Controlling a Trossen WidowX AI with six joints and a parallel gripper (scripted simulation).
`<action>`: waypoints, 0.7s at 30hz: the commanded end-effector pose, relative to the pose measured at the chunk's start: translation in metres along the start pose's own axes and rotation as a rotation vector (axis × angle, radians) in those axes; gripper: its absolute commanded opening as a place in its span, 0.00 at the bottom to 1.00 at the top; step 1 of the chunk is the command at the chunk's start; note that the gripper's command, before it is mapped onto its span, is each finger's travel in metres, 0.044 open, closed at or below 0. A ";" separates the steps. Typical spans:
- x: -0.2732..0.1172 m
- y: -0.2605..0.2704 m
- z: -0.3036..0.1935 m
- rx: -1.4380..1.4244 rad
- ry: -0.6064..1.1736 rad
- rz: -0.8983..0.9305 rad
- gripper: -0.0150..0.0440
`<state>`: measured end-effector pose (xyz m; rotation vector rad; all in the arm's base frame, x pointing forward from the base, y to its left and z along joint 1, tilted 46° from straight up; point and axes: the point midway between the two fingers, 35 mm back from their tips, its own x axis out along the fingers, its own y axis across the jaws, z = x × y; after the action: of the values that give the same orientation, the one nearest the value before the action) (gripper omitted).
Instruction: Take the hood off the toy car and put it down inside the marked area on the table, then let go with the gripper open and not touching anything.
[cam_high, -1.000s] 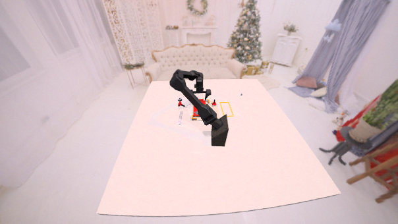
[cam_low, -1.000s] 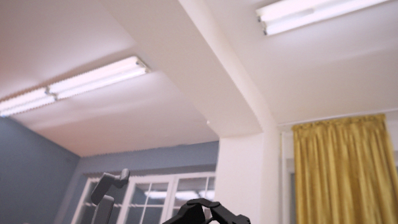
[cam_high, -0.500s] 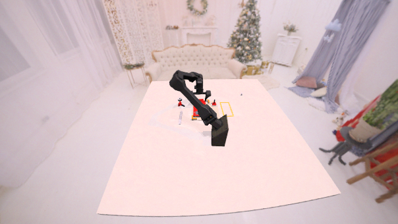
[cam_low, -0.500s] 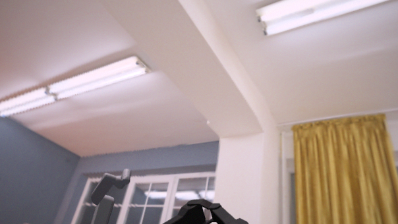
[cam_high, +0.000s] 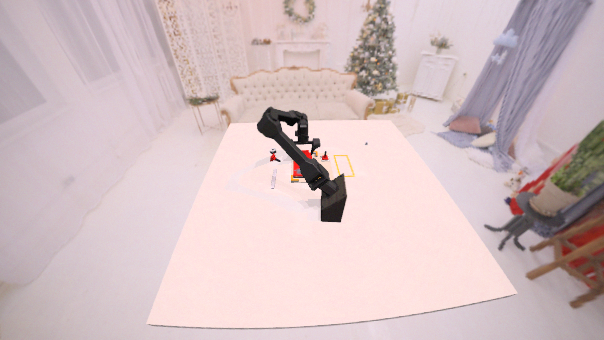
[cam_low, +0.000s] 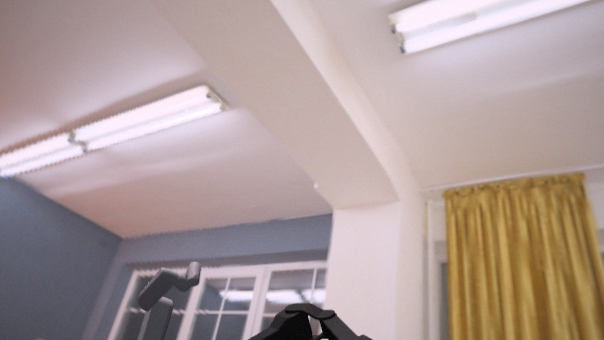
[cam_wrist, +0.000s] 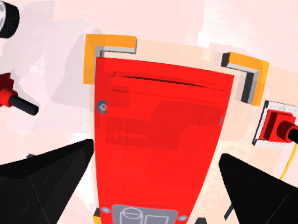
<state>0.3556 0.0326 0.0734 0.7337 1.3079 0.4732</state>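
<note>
The red hood (cam_high: 297, 169) (cam_wrist: 160, 120) is a long flat panel with a grey printed patch at its near end. It lies between orange corner brackets (cam_wrist: 90, 62) (cam_wrist: 260, 82); the arm partly covers it in the top view. The car's body beneath is mostly hidden. My gripper (cam_wrist: 158, 153) is open and empty, above the hood, one black finger to each side of it in the wrist view. Whether the fingertips touch the hood's sides cannot be told. The marked area is a yellow outline (cam_high: 347, 176) (cam_wrist: 289, 162) to the right of the car.
A red part with a black peg (cam_high: 325, 157) (cam_wrist: 275, 125) stands between car and outline. Another red part with a black peg (cam_wrist: 6, 97) lies left of the car, near a black wheel (cam_wrist: 9, 21). A pale strip (cam_high: 273, 179) lies left; a small blue thing (cam_high: 366, 143) lies far right.
</note>
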 end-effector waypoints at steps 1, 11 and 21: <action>0.003 0.000 -0.001 0.008 0.002 0.004 1.00; 0.008 0.000 -0.001 0.008 0.002 0.004 1.00; 0.013 0.000 -0.001 0.008 0.002 0.004 1.00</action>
<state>0.3578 0.0400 0.0666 0.7353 1.3070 0.4750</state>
